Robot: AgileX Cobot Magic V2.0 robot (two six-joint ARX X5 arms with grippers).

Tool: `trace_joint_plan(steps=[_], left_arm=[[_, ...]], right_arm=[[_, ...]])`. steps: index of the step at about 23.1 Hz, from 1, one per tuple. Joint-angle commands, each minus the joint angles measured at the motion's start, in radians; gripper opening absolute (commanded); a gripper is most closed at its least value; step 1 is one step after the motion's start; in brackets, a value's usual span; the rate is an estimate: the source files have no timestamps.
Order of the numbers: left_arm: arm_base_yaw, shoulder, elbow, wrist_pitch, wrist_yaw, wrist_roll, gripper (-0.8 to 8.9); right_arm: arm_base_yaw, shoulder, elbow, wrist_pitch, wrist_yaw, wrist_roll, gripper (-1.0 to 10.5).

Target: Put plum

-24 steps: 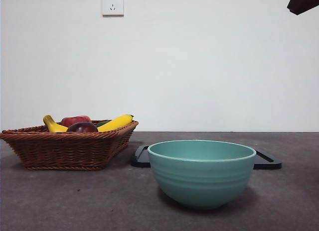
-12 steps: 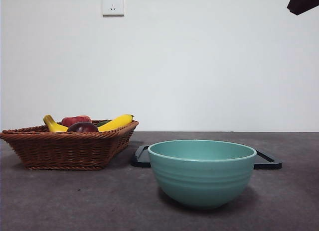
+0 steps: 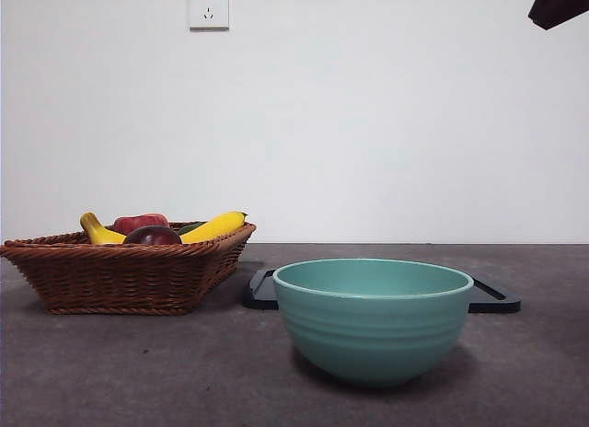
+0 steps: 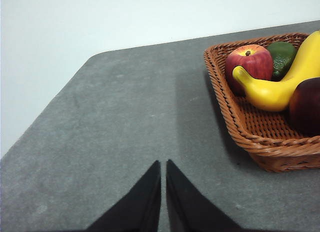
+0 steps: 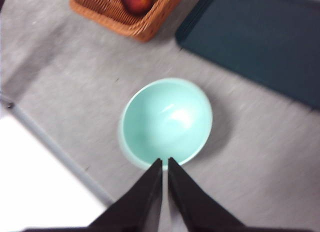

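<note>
Glossy dark plum (image 3: pixel 152 235) sits in woven wicker basket (image 3: pixel 120 275) beside banana (image 3: pixel 213 227). Smooth teal bowl (image 3: pixel 373 318) on grey tabletop (image 3: pixel 138 372). Left end effector (image 4: pixel 163 167) clenched, empty; right end effector (image 5: pixel 165 164) clenched above bowl.

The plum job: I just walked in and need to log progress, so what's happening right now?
Nothing is being handled yet. The plum lies in the wicker basket with the apple and banana. The left pincer is shut, over bare table beside the basket. The right pincer is shut, above the teal bowl, which holds nothing. A dark tray lies behind the bowl.
</note>
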Motion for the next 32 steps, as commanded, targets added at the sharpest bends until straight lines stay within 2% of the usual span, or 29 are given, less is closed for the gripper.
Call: trace_joint_plan(steps=[1,2,3,6,8,12,15,21,25,32], left_arm=[[0.002,-0.002,-0.021,-0.008,-0.004,-0.003,0.15],[0.002,-0.002,-0.021,-0.008,-0.004,-0.003,0.15],[0.002,-0.002,-0.021,-0.008,-0.004,-0.003,0.15],[0.002,-0.002,-0.021,-0.008,-0.004,-0.003,0.15],[0.002,-0.002,-0.021,-0.008,-0.004,-0.003,0.15],[0.002,-0.002,-0.021,-0.008,-0.004,-0.003,0.15],[0.002,-0.002,-0.021,-0.008,-0.004,-0.003,0.15],[0.002,-0.002,-0.021,-0.008,-0.004,-0.003,0.15],[0.002,-0.002,-0.021,-0.008,-0.004,-0.003,0.15],[0.002,-0.002,-0.021,-0.008,-0.004,-0.003,0.15]], right_arm=[[-0.019,0.002,0.013,0.087,0.138,-0.043,0.1],[-0.06,-0.008,0.001,0.142,0.189,-0.045,0.1],[-0.119,-0.024,-0.022,0.203,0.204,-0.049,0.1],[-0.323,-0.121,-0.127,0.325,0.203,-0.051,0.1],[-0.451,-0.213,-0.239,0.445,0.202,-0.085,0.1],[-0.581,-0.414,-0.497,0.716,0.201,-0.153,0.1],[-0.61,-0.528,-0.637,0.819,0.201,-0.189,0.1],[-0.607,-0.632,-0.771,0.869,0.177,-0.228,0.1],[-0.607,-0.673,-0.823,0.869,0.145,-0.246,0.1],[-0.561,-0.739,-0.858,0.859,0.15,-0.277,0.1]])
